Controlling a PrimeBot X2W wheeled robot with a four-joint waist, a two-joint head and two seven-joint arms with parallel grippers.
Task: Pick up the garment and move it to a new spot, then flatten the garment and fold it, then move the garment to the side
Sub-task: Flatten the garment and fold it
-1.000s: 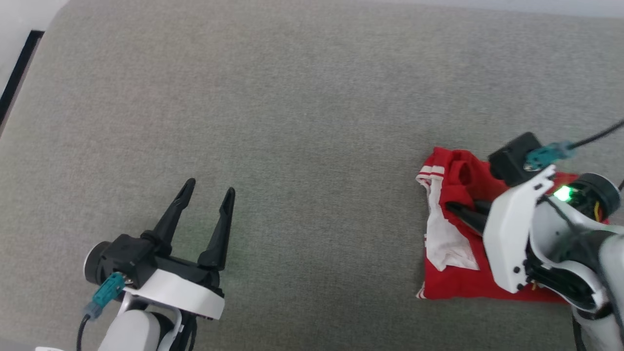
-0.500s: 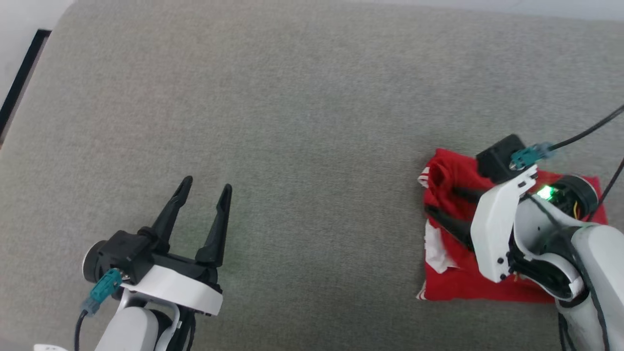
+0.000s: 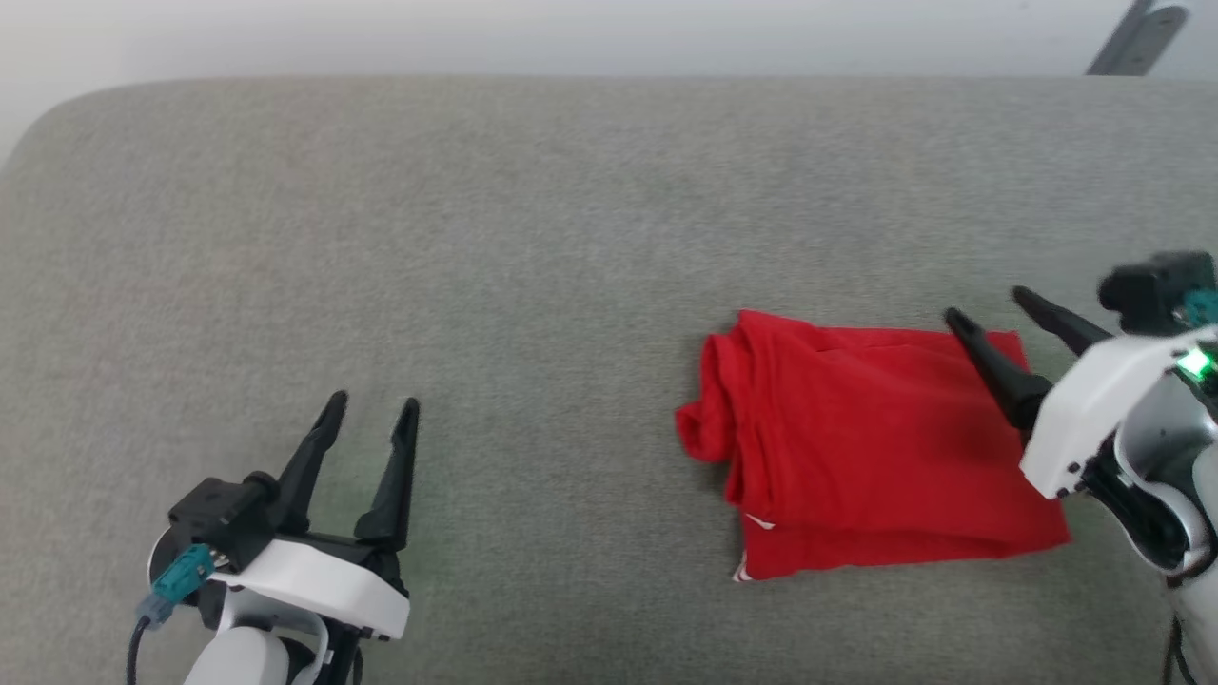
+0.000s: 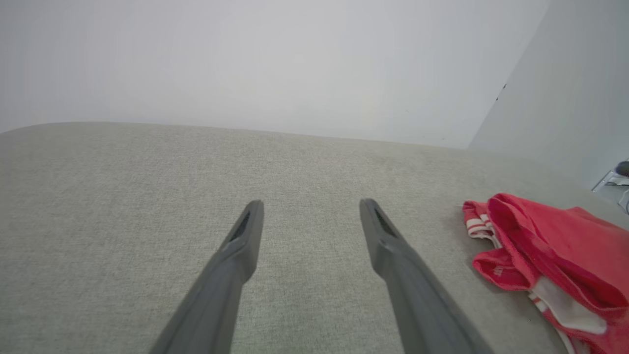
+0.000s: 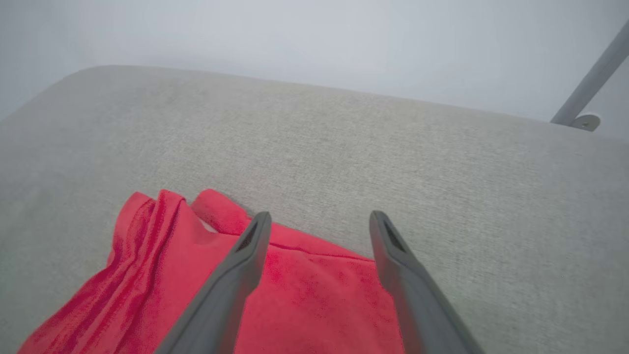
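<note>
**Head view, 9 o'clock to 3 o'clock.**

The left gripper (image 3: 372,404) sits at the 7 o'clock position of the frame, over the grey padded surface (image 3: 571,238). Its fingers point toward 12 o'clock. The jaws are spread wide with nothing between them. In the left wrist view, both fingers frame bare grey fabric, and a white wall (image 4: 295,59) stands beyond at 12 o'clock.

The garment (image 3: 875,428) lies on the padded surface at the 4 o'clock position, well apart from the left gripper. It is folded into a compact, roughly rectangular red stack. The bunched, layered edge faces 9 o'clock. A small piece of white trim shows at the 7 o'clock corner. The left wrist view shows striped trim and a white panel on the stack's side.

The right gripper (image 3: 985,304) is at the 3 o'clock position, with its fingers pointing toward 10 o'clock. The jaws are spread wide and hold nothing. The fingertips stand at the garment's 1 o'clock corner. One finger crosses over red fabric, and the other lies just beside the edge. Whether either fingertip touches the cloth cannot be determined.

A grey metal strut (image 3: 1137,38) shows at 1 o'clock, beyond the surface's far edge.
</note>
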